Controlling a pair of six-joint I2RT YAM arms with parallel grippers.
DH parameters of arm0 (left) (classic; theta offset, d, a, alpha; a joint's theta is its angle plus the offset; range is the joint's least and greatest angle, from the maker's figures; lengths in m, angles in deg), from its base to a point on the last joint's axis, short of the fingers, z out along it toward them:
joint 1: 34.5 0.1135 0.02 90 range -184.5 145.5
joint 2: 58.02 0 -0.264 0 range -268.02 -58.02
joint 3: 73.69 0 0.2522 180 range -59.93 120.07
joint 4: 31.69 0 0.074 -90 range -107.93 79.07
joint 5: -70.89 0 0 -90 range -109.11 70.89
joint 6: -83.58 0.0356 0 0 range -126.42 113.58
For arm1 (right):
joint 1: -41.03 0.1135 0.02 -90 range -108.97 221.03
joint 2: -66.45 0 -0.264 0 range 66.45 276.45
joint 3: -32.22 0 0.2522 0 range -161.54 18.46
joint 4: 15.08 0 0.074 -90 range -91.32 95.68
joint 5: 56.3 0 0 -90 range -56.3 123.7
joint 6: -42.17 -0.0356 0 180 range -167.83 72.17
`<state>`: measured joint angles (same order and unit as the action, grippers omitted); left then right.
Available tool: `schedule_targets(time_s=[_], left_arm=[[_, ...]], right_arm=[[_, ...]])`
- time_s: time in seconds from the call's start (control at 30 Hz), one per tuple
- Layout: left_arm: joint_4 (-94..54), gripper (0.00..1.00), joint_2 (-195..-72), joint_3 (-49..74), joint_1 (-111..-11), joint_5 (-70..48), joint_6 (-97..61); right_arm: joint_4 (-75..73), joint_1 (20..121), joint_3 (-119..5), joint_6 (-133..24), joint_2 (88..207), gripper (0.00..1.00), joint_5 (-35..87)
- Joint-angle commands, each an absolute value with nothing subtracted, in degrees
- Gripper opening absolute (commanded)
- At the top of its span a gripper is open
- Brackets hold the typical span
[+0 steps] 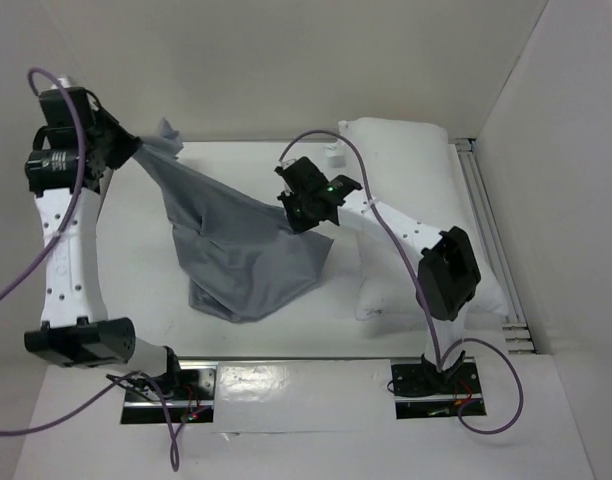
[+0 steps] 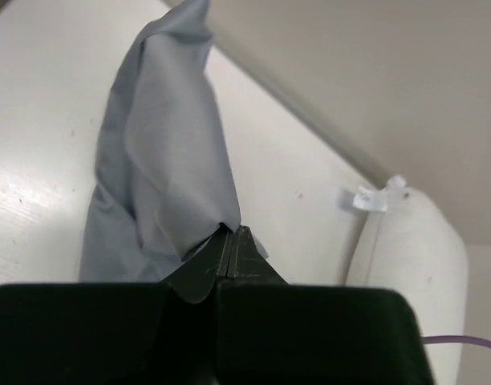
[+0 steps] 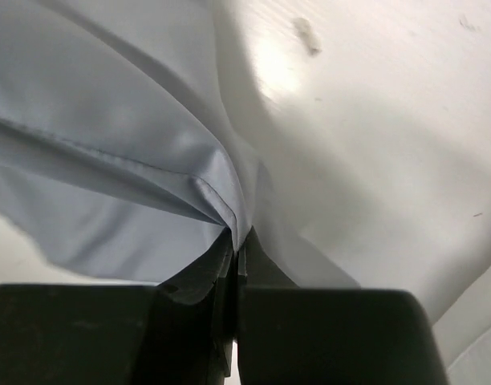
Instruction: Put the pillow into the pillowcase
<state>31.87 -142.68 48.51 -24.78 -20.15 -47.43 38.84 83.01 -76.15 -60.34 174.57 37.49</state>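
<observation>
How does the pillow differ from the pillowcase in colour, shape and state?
The pillow is white and plump; the pillowcase is grey, thin and wrinkled. The pillow lies ungripped; the pillowcase hangs lifted between the left claw and right claw, both shut on it. Both are soft fabric.

We seem to be in a robot lab cell: two arms (image 1: pixel 66 250) bolted to a white table (image 1: pixel 136 285), purple cables (image 2: pixel 462 342), plain white walls (image 1: pixel 286 60).

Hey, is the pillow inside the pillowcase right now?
No, the white pillow lies uncovered at the right, wholly outside the lifted grey pillowcase.
</observation>
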Motion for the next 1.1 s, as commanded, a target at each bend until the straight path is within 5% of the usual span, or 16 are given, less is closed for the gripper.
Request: schedule_targets(time_s=[0.0, 0.4, 0.43, 0.47, 0.5, 0.6, 0.63, 0.83, 0.97, 1.07], left_arm=[[27.4, 0.00, -141.6, 51.8, -22.7, -26.6, -48.8], [20.5, 0.00, -179.5, 79.9, -24.6, -26.8, -44.1], [20.5, 0.13, -182.3, 83.8, -24.7, -27.5, -43.3], [20.5, 0.40, -184.2, 84.6, -24.7, -27.5, -42.5], [21.8, 0.78, -185.4, 84.6, -24.7, -27.5, -42.0], [20.6, 0.91, -179.0, 74.3, -25.9, -25.9, -39.6], [19.5, 0.94, -176.9, 71.4, -26.4, -25.9, -38.7], [23.1, 0.93, -163.0, 55.1, -34.6, -28.6, -32.2], [25.0, 0.65, -151.8, 35.8, -45.4, -26.6, -31.0], [25.8, 0.54, -147.6, 23.2, -55.0, -26.1, -33.6]], right_arm=[[46.7, 83.0, -78.1, -58.3, 171.8, 0.00, 38.9], [34.5, 73.7, -91.3, -63.2, 186.8, 0.00, 35.1], [33.0, 72.9, -92.8, -63.2, 188.4, 0.00, 33.8], [33.0, 72.2, -96.3, -64.1, 189.9, 0.09, 33.8], [33.9, 71.6, -98.9, -64.1, 193.3, 0.30, 32.6], [39.2, 73.4, -104.1, -62.3, 193.0, 0.83, 33.7], [38.7, 74.2, -102.7, -62.3, 191.4, 0.88, 35.6], [35.3, 76.9, -88.2, -63.5, 176.8, 0.93, 39.1], [36.0, 77.6, -77.3, -66.3, 167.0, 0.89, 43.1], [40.3, 77.0, -73.7, -68.5, 161.1, 0.92, 46.2]])
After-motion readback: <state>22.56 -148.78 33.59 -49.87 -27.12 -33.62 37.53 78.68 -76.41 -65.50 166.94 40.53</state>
